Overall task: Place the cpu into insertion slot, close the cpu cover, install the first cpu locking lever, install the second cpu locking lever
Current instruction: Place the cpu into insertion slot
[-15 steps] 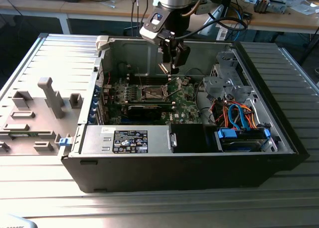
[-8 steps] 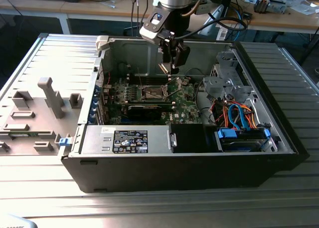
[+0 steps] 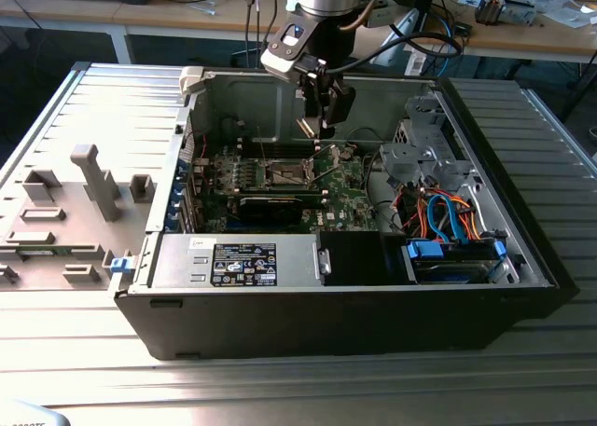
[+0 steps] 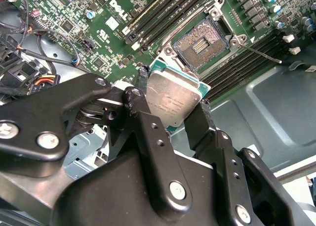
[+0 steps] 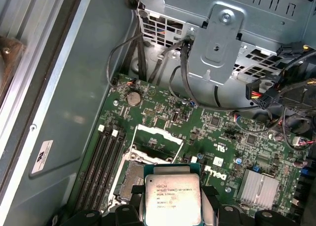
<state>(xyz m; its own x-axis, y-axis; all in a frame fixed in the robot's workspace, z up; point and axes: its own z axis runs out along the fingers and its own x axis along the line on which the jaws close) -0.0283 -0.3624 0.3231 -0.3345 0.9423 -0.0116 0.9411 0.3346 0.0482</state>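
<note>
My gripper (image 3: 317, 125) hangs inside the open computer case, a little above the motherboard and just toward the exterior view's right of the insertion slot (image 3: 284, 172). It is shut on the cpu (image 4: 170, 95), a flat square chip with a silver face and a green edge, held by two opposite edges between black fingers (image 4: 200, 122). The cpu (image 5: 172, 194) hovers above the board, next to the dark, silver-rimmed insertion slot (image 4: 202, 43), which is uncovered. The cpu cover (image 5: 158, 137) stands swung up to the exterior view's right of the slot. A thin locking lever (image 4: 261, 54) sticks out beside the socket.
A silver-grey power-supply box (image 3: 247, 263) lies along the case's front wall. A grey drive cage (image 3: 434, 146) with coloured cables (image 3: 438, 212) fills the exterior view's right side. Memory slots (image 5: 101, 161) run beside the socket. A grey fixture tray (image 3: 65, 212) sits outside, left.
</note>
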